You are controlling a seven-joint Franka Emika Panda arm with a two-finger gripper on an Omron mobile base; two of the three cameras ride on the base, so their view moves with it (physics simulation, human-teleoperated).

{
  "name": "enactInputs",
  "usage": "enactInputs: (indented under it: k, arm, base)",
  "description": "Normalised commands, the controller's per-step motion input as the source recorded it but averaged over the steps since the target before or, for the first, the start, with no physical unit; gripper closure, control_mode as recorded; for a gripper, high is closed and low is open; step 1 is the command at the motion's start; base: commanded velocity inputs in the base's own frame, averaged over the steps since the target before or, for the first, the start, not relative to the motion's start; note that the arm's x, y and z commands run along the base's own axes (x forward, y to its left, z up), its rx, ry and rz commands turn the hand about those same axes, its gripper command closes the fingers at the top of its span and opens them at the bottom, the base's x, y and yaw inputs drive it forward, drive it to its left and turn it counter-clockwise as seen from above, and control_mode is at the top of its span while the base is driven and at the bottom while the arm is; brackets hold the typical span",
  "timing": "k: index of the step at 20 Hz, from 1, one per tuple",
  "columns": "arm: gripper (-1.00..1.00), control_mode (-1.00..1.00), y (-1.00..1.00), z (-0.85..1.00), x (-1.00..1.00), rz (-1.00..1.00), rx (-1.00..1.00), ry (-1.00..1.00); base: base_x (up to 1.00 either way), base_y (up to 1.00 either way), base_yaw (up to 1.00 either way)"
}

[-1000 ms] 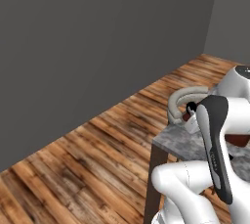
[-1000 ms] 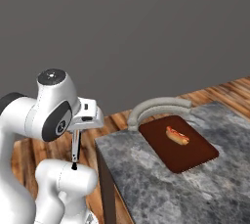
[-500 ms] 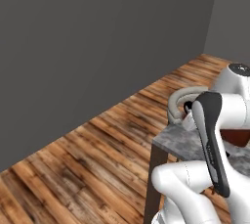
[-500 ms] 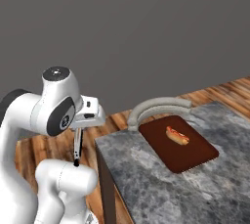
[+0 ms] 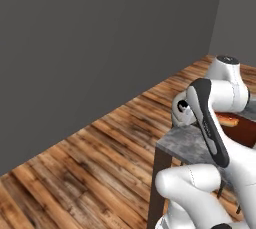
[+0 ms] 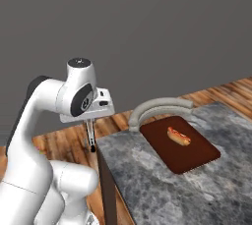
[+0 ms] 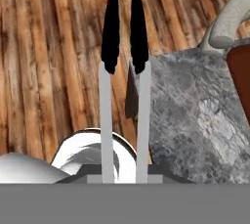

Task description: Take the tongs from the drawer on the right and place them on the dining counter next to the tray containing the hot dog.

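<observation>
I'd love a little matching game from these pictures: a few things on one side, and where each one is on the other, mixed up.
Things:
1. hot dog
2. tray
3. tongs
4. stool

Places:
A. hanging from the gripper, by the counter's corner
B. on the marbled dining counter
C. on the tray
D. behind the counter's far edge

Pairs: 1-C, 2-B, 3-A, 4-D

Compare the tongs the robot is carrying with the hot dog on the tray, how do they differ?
The tongs are thin and long, pale arms ending in dark tips; the hot dog is short, plump and reddish-brown with a lighter bun. The tongs hang upright in the air below the tool, beside the dining counter's corner; the hot dog lies flat on the dark brown tray. The tongs are held by the tool; the hot dog rests untouched.
</observation>
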Motion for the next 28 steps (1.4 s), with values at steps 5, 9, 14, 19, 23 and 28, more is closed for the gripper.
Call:
enactInputs:
  k: [5, 9, 14, 19, 23, 28]
  arm:
    - [1.0, -1.0, -0.37, -0.53, 0.74, 0.22, 0.0, 0.0]
    - [1.0, -1.0, -0.3, -0.23, 0.69, 0.19, 0.0, 0.02]
    - [1.0, -1.0, -0.14, 0.0, 0.49, 0.05, 0.0, 0.05]
    - [1.0, -1.0, -0.13, -0.03, 0.3, 0.0, 0.0, 0.07]
    - [1.0, -1.0, -0.11, -0.25, 0.1, 0.0, 0.0, 0.06]
    - [1.0, -1.0, -0.15, -0.34, 0.07, 0.0, 0.0, 0.04]
  base:
    - [0.0, 0.0, 0.0]
    - [0.0, 0.0, 0.0]
    - [0.0, 0.0, 0.0]
    - [0.0, 0.0, 0.0]
    - [0.0, 0.0, 0.0]
    - [0.0, 0.0, 0.0]
